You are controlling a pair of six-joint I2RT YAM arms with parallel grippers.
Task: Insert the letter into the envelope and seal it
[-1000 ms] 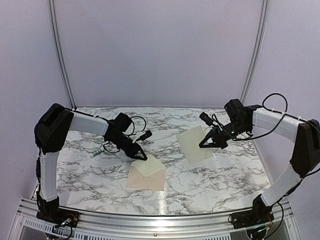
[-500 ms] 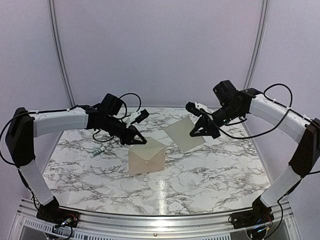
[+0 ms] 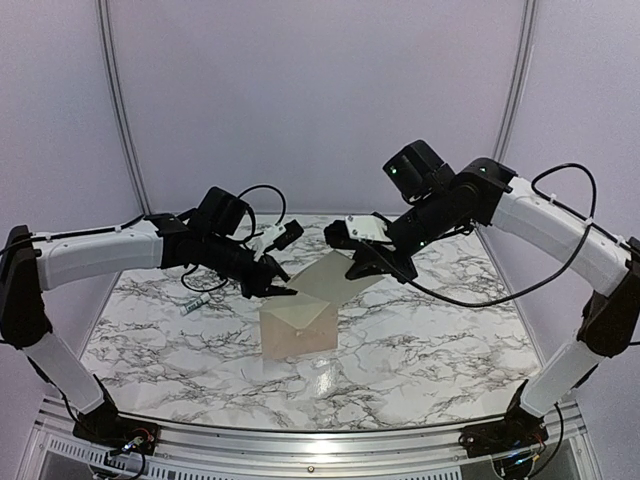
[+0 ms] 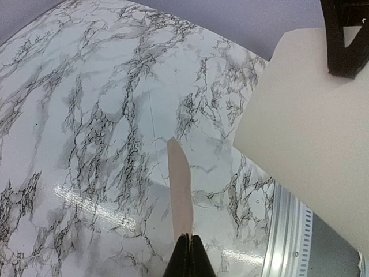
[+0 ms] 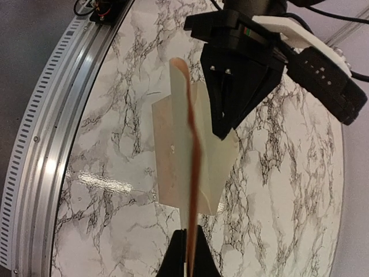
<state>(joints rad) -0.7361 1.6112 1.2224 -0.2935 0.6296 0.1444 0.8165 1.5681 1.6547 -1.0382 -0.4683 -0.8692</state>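
Note:
My left gripper (image 3: 285, 290) is shut on the top flap of the cream envelope (image 3: 298, 330), which hangs upright just above the marble table. In the left wrist view the gripper (image 4: 190, 238) pinches that paper (image 4: 179, 184) edge-on. My right gripper (image 3: 362, 270) is shut on the pale letter (image 3: 335, 275) and holds it in the air just right of and above the envelope's top. In the right wrist view the letter (image 5: 190, 150) runs edge-on up from the gripper (image 5: 187, 245), with the envelope (image 5: 219, 173) behind it and the left fingers (image 5: 230, 92) on its top.
A small pale stick-like object (image 3: 196, 303) lies on the marble table (image 3: 450, 340) at the left. An aluminium rail (image 3: 320, 440) runs along the near edge. Purple walls close in the back and sides.
Both arms rose and the right one moved toward the middle. The envelope left the table and now hangs upright from the left gripper. The right gripper carried the letter left, up to the envelope.

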